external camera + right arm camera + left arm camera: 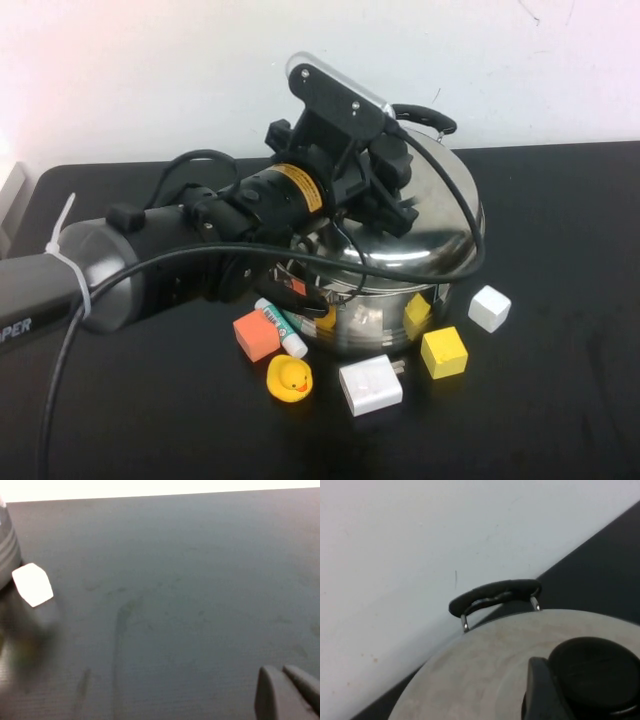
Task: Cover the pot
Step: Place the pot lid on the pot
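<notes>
Here my left gripper (385, 190) sits over the middle of the domed steel lid (440, 215) of the pot (375, 310) at the centre of the black table (560, 400). The pot is shiny stainless steel, round and deep, its wall mirroring the toys around it; the lid is smooth and softly brushed. From the high view my own arm and its cables cover the lid's centre, but the knob shows there at my fingers. My left wrist view shows it too: a round black knob (595, 672) with one black finger (540, 692) right against its side. The other finger is out of frame, so I cannot tell whether I am clenched on the knob or released. That same view catches the pot's far black handle (495, 594), a curved loop on steel posts against the white wall.

Around the pot's base lie a yellow rubber duck (290, 379), an orange block (256, 335), a white tube (281, 327) with a green label, a white charger-like block (370, 385), a yellow cube (444, 352) and a white cube (489, 308).

My right gripper (287, 692) shows only in its wrist view, low above bare matte table, its grey fingers pressed together with nothing held. The white cube (32, 584) lies well apart from it, near the pot's ridged edge (7, 550), which is cut off by the frame.
</notes>
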